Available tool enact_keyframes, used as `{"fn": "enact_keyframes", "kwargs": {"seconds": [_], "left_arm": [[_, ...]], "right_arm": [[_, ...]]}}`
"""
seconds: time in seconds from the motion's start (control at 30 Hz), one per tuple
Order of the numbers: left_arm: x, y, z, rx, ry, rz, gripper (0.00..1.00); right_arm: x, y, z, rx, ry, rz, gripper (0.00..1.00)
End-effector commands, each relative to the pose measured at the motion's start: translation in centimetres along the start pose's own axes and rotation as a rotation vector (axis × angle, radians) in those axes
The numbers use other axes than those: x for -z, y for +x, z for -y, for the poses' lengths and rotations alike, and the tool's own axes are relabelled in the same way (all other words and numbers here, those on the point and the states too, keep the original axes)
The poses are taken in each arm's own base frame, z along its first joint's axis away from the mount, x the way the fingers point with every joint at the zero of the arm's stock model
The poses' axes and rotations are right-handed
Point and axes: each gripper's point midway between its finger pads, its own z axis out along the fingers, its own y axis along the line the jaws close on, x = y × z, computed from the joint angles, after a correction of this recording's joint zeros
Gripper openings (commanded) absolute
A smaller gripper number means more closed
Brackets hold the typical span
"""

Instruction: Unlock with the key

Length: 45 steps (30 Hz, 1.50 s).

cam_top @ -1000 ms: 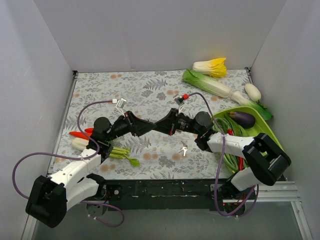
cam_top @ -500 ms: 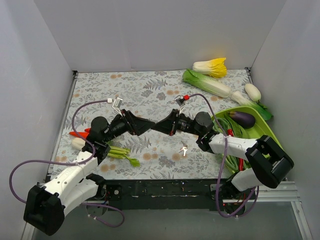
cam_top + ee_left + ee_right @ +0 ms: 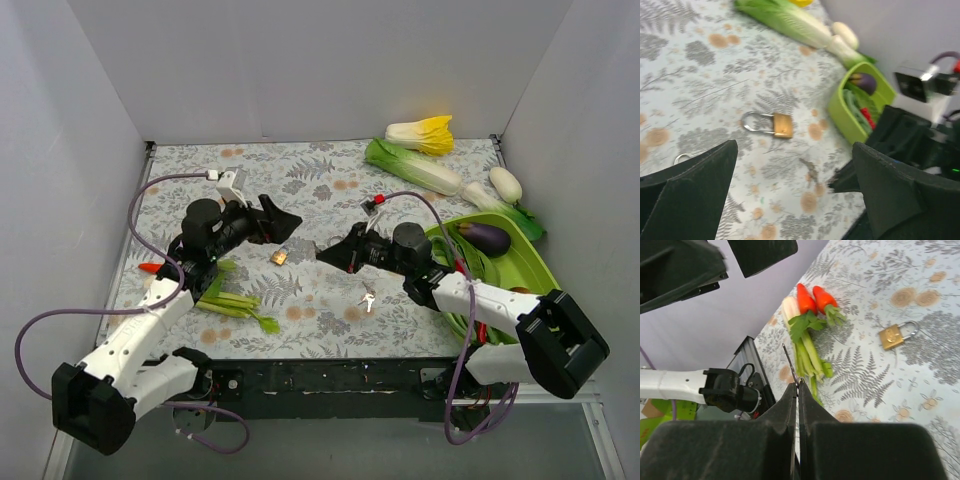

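Note:
A brass padlock with a silver shackle lies flat on the patterned table between the two grippers; it also shows in the left wrist view and the right wrist view. My left gripper is open and empty, hovering just behind and above the padlock, with its fingers spread wide. My right gripper is shut on a thin silver key whose blade sticks out past the fingertips, a short way right of the padlock. A second bunch of small silver keys lies on the table in front of the right gripper.
Carrots and celery lie at the left under the left arm. A green tray with an eggplant stands at the right. Cabbages lie at the back right. White walls close in three sides.
My left gripper has opened and pulled back to the upper left. The padlock, hidden under the left gripper before, now shows on the table. My right gripper has drawn back slightly.

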Motion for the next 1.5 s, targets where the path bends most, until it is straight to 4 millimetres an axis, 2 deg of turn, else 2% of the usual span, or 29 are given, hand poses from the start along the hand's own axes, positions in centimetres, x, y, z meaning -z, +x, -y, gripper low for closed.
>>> {"fn": "enact_keyframes", "kwargs": {"seconds": [0.0,0.07,0.1,0.17,0.2,0.3,0.33,0.47,0.5,0.63,0.8,0.97,1.07,1.3,1.47], "left_arm": [[0.2,2.7,-6.8,-0.082,-0.275,-0.131,0.98],[-0.3,3.9,-8.7,-0.082,-0.334,-0.181,0.98],[-0.2,4.4,-10.0,-0.101,-0.387,-0.201,0.98],[-1.0,5.6,-11.9,-0.099,-0.449,-0.266,0.98],[-1.1,6.3,-12.7,-0.123,-0.47,-0.31,0.97],[-2.5,8.6,-13.5,-0.199,-0.495,-0.439,0.95],[-2.6,8.8,-14.1,-0.275,-0.532,-0.462,0.95],[-3.4,9.6,-16.1,-0.39,-0.592,-0.532,0.96],[-3.7,9.4,-16.0,-0.396,-0.587,-0.542,0.96],[-4.9,11.1,-16.4,-0.396,-0.545,-0.624,0.97],[-4.9,12.1,-18.2,-0.428,-0.598,-0.694,0.98],[-5.0,13.7,-18.1,-0.41,-0.551,-0.743,0.97],[-5.1,13.9,-18.3,-0.413,-0.544,-0.756,0.96],[-4.7,14.1,-19.6,-0.371,-0.548,-0.786,0.86],[-4.9,15.2,-19.3,-0.339,-0.507,-0.844,0.75]], "right_arm": [[2.1,-0.4,2.3,0.012,0.075,0.032,0.01],[3.0,-0.3,3.4,0.011,0.114,0.035,0.01],[3.5,-0.8,3.3,0.025,0.124,0.054,0.01],[4.4,-0.3,4.4,0.042,0.173,0.037,0.01],[4.8,-0.8,4.2,0.06,0.178,0.053,0.01],[5.6,-0.7,4.6,0.088,0.211,0.049,0.01],[5.8,-0.7,4.7,0.093,0.215,0.05,0.01],[6.5,-0.7,4.8,0.099,0.227,0.06,0.01],[6.6,-0.8,4.7,0.099,0.224,0.066,0.01],[6.7,-0.5,4.8,0.089,0.219,0.06,0.01],[6.6,-0.1,5.0,0.078,0.212,0.046,0.01],[6.3,0.0,5.2,0.065,0.208,0.038,0.01],[6.0,0.1,5.1,0.054,0.197,0.031,0.01],[6.0,0.3,5.2,0.048,0.193,0.027,0.01],[6.2,0.6,5.4,0.044,0.199,0.025,0.01]]}}
